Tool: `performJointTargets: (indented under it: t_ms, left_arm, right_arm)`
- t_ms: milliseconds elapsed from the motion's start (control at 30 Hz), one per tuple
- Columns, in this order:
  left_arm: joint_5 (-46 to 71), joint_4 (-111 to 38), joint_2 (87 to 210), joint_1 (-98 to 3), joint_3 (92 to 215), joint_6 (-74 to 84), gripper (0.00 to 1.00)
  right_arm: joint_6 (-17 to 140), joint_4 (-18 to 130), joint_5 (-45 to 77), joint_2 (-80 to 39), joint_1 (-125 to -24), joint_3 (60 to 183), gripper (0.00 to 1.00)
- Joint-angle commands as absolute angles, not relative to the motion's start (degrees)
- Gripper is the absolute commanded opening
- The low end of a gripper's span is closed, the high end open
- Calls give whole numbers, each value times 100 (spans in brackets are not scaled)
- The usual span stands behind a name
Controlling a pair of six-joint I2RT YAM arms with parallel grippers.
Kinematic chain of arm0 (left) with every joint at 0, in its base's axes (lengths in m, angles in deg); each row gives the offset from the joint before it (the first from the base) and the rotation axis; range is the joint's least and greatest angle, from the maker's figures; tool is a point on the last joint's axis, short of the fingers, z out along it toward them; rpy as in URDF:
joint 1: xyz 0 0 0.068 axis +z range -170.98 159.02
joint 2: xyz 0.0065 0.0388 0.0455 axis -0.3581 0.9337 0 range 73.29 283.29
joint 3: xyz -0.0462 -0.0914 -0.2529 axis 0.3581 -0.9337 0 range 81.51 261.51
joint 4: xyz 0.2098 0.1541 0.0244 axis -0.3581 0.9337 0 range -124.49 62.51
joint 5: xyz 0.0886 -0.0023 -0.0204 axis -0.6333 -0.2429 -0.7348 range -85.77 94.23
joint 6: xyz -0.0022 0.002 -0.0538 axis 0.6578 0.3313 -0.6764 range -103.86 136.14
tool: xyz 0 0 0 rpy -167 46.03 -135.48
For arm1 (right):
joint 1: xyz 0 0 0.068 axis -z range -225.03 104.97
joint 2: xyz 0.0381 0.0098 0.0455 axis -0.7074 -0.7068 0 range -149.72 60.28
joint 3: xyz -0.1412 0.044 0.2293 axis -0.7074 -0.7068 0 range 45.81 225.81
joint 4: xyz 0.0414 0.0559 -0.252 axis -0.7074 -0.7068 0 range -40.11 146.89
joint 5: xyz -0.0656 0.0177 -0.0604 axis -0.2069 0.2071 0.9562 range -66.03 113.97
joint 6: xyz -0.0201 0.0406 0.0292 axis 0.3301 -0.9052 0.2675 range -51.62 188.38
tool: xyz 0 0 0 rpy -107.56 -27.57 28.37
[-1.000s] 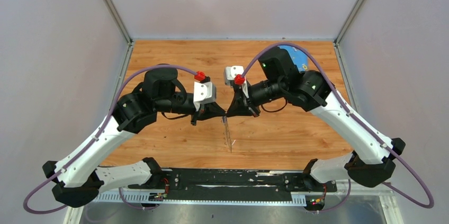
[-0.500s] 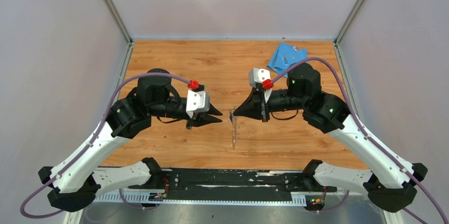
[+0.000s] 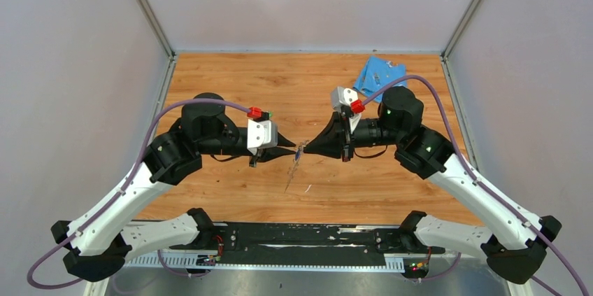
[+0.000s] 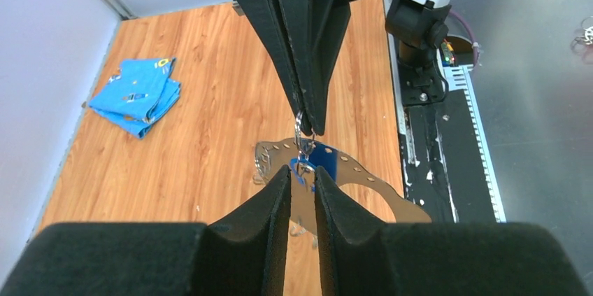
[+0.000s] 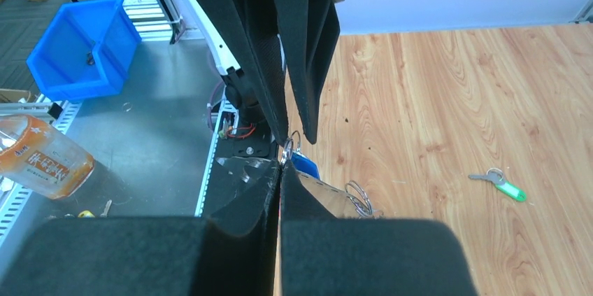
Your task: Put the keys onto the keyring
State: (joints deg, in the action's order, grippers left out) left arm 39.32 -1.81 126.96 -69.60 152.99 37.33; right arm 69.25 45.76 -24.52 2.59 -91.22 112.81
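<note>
The keyring point(image 3: 291, 175), a thin grey metal band with punched holes, hangs in the air between my two grippers above the middle of the table. It also shows in the left wrist view point(image 4: 370, 178). The blue key point(image 4: 308, 166) hangs by a small silver ring in front of the band's top. My right gripper point(image 3: 308, 148) is shut on that small ring point(image 5: 289, 146). My left gripper point(image 3: 292, 150) faces it with a narrow gap between its jaws, its tips on either side of the blue key's head. The green key point(image 5: 505, 185) lies on the wood.
A folded light-blue cloth point(image 3: 380, 75) lies at the table's far right corner. Loose split rings point(image 5: 360, 199) hang at the band's end. Off the table, the right wrist view shows a blue bin point(image 5: 84, 47) and a bottle point(image 5: 42, 159).
The grippers met, drew apart, and have now closed in tip to tip again. The hanging band has swung from vertical to slanting down to the left.
</note>
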Motion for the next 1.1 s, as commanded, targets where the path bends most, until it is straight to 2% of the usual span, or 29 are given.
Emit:
performJointTargets:
  t_ms: [0, 400, 567, 867, 1067]
  left_arm:
    - [4144, -51, 12662, -6998, 15252, 3886, 22]
    - [4194, -328, 12748, -7003, 15307, 3628, 19]
    - [4190, -315, 12654, -7003, 15152, 3805, 1]
    - [4147, -288, 12530, -7003, 14971, 4349, 0]
    - [4526, -294, 12578, -7019, 14951, 4409, 0]
  right_arm:
    - [6610, 5162, -2652, 443, -9025, 11140, 0]
    - [6463, 5346, -2701, 497, -9021, 10963, 0]
    - [6414, 5408, -2682, 495, -9000, 10941, 0]
    - [5923, 6239, -2562, 576, -8990, 10601, 0]
    - [5396, 7064, -2358, 586, -8994, 10291, 0]
